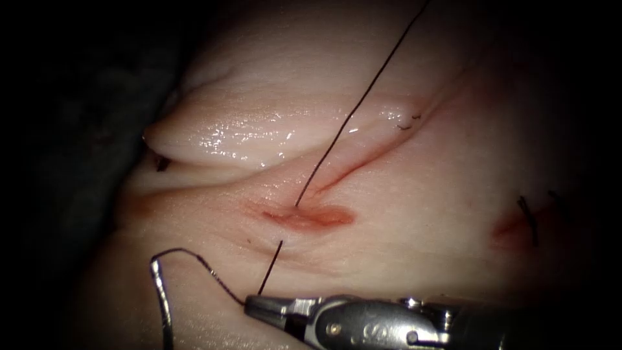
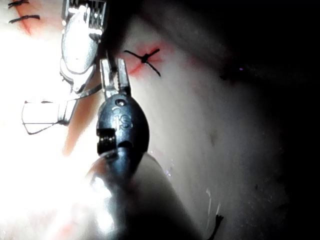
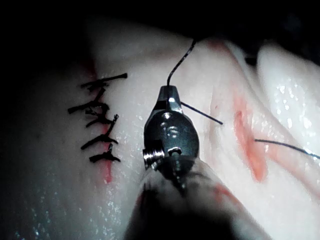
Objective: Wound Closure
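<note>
The cut [image 1: 311, 217] is a short red slit in the middle of the tissue [image 1: 421, 194]. My right tool [image 1: 251, 304] comes in low from the right, jaws shut on the thread [image 1: 269, 269] just below the cut. That strand enters the tissue by the cut. A long strand [image 1: 356, 110] leaves the cut's far edge and runs up out of view. Another strand curls left from the jaws to the needle [image 1: 159, 285]. The needle lies left of the cut, outside the tissue, held by my left tool. The right wrist view shows the same shut jaws [image 3: 167, 92]. My left tool [image 2: 114, 75] holds the needle between its jaws.
Several finished stitches [image 3: 100, 120] cross a closed stretch of wound, and one dark stitch [image 1: 528, 220] sits at the right. A knotted stitch [image 2: 144, 58] lies beyond the left tool. A glossy fold of tissue [image 1: 227, 133] rises behind the cut. Short thread ends [image 1: 405, 126] lie on it.
</note>
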